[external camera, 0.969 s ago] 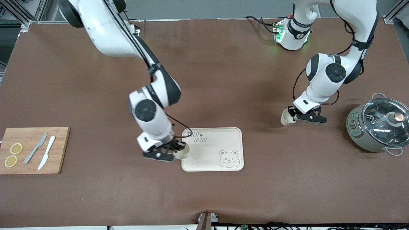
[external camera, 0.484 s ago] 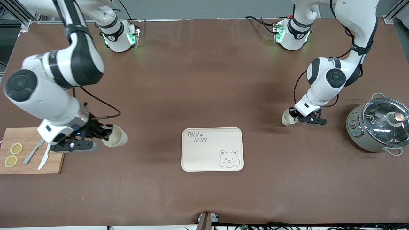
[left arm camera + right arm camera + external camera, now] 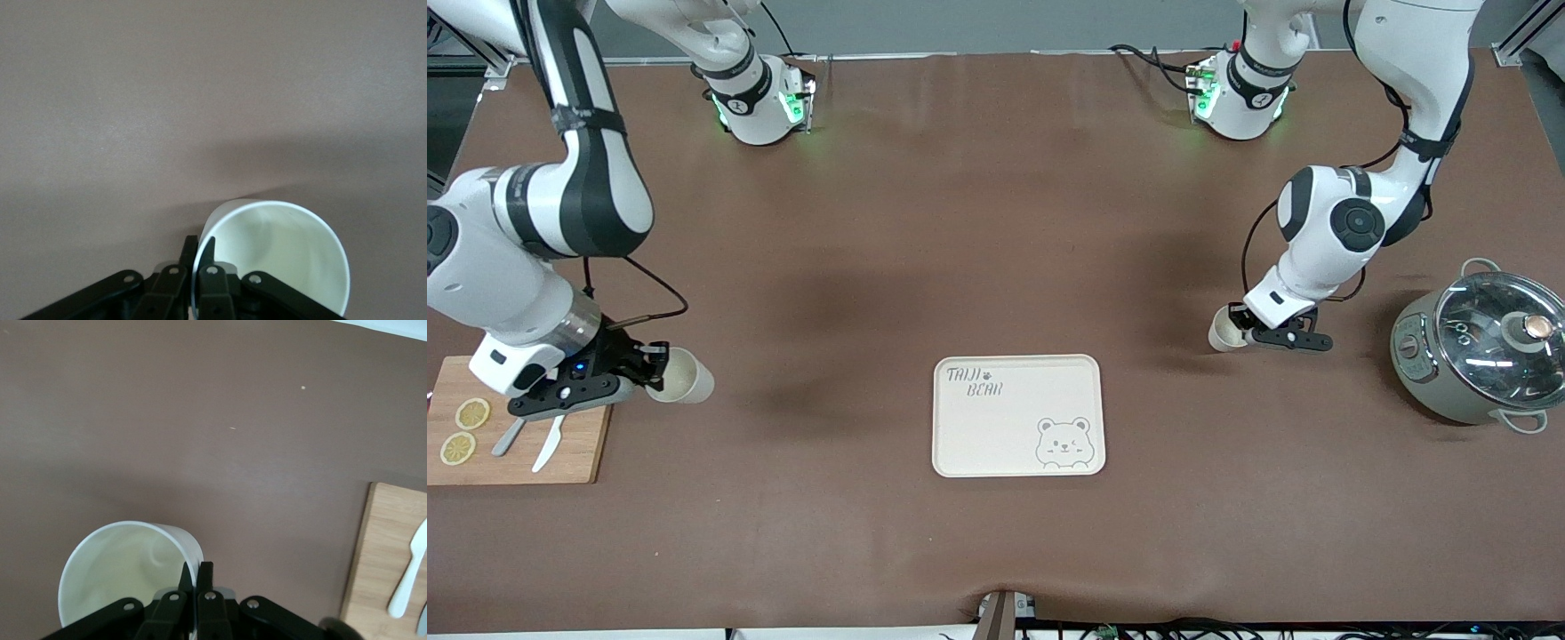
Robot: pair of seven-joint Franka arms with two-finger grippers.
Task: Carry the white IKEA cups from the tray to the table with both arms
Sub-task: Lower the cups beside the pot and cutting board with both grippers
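My right gripper (image 3: 656, 375) is shut on the rim of one white IKEA cup (image 3: 683, 379), held tilted well above the brown table beside the cutting board. In the right wrist view the fingers (image 3: 205, 572) pinch that cup's (image 3: 123, 567) wall. My left gripper (image 3: 1238, 332) is shut on the rim of the other white cup (image 3: 1223, 332), low over the table between the bear tray and the pot. In the left wrist view the fingers (image 3: 190, 248) pinch its (image 3: 280, 253) wall. Whether the left gripper's cup touches the table I cannot tell.
A cream bear tray (image 3: 996, 436) lies mid-table, nothing on it. A wooden cutting board (image 3: 578, 453) with lemon slices and two knives is at the right arm's end, also in the right wrist view (image 3: 387, 547). A grey-green lidded pot (image 3: 1476, 356) stands at the left arm's end.
My right gripper has carried its cup from the tray's edge toward the right arm's end, to beside the cutting board. My left gripper has barely shifted.
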